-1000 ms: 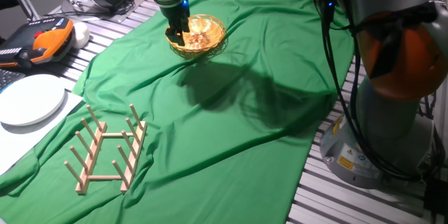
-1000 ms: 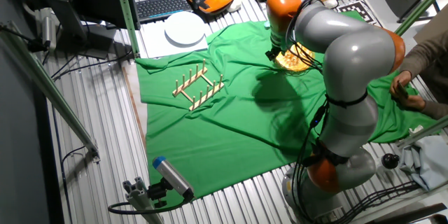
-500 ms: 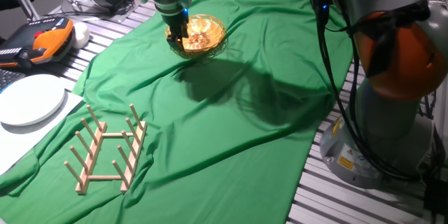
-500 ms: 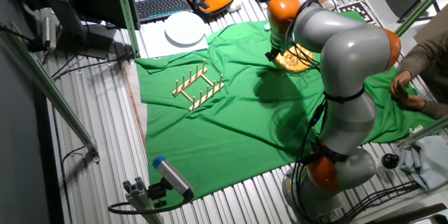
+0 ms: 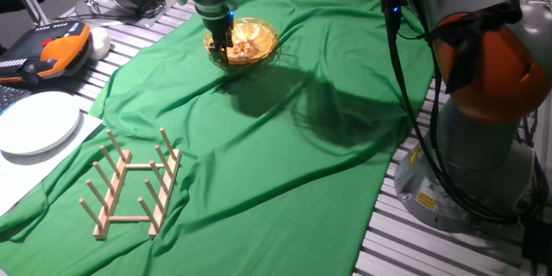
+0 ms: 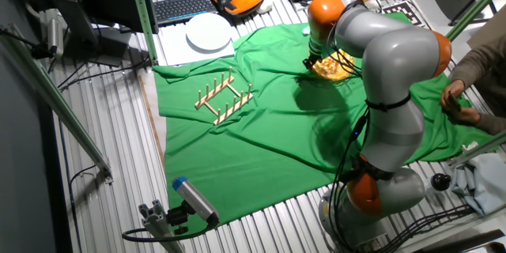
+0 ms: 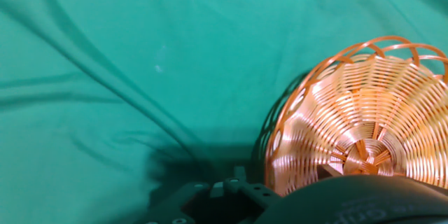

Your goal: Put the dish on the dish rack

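The dish [image 5: 250,41] is a golden wire basket resting on the green cloth at the far side of the table. It also shows in the other fixed view [image 6: 335,68]. My gripper [image 5: 226,45] comes down from above onto its near-left rim, and the fingers are part open at it. In the hand view the dish [image 7: 357,112] fills the right side, and its rim runs down between the dark fingers of the gripper [image 7: 269,187]. The dish rack [image 5: 131,181] is light wood with upright pegs and stands at the near left, far from the gripper; in the other fixed view the rack [image 6: 224,99] lies mid-cloth.
A white plate [image 5: 34,122] lies on paper left of the green cloth [image 5: 285,164]. An orange and black pendant [image 5: 53,50] sits behind it. The robot's base [image 5: 483,121] stands at the right. A person's hand [image 6: 458,107] rests at the cloth's right edge.
The gripper has shifted slightly along the dish's rim and its fingers are about as far apart as before. The dish has stayed in the same spot on the cloth.
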Robot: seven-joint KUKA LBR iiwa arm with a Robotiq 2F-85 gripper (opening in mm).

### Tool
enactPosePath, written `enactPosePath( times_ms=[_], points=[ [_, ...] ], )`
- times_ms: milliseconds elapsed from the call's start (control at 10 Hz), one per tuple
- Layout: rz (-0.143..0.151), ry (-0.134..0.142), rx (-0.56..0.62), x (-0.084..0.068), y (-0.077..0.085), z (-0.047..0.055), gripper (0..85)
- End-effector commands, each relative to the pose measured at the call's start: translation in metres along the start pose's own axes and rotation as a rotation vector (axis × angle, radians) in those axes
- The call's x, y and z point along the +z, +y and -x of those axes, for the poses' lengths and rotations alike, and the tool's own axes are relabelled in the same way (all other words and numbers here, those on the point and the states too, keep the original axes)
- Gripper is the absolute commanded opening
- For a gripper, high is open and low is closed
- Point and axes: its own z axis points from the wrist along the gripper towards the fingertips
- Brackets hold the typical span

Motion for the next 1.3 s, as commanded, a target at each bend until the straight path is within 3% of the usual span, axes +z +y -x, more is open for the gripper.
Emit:
enactPosePath(
  times_ms=[0, 300, 700, 800, 900, 1000, 1200],
  points=[
    [-0.007, -0.010, -0.004, 0.004, -0.001, -0.001, 51.0],
    [-0.005, -0.033, -0.006, 0.018, -0.001, -0.004, 51.0],
    [-0.008, -0.053, -0.029, 0.024, -0.002, -0.006, 51.0],
    [-0.012, -0.058, -0.046, 0.024, -0.004, -0.007, 34.0],
    [-0.012, -0.060, -0.076, 0.025, -0.008, -0.009, 34.0],
    [-0.004, -0.048, -0.100, 0.025, -0.010, -0.009, 0.0],
    [0.033, -0.052, -0.105, 0.026, -0.011, -0.011, 0.0]
  ],
)
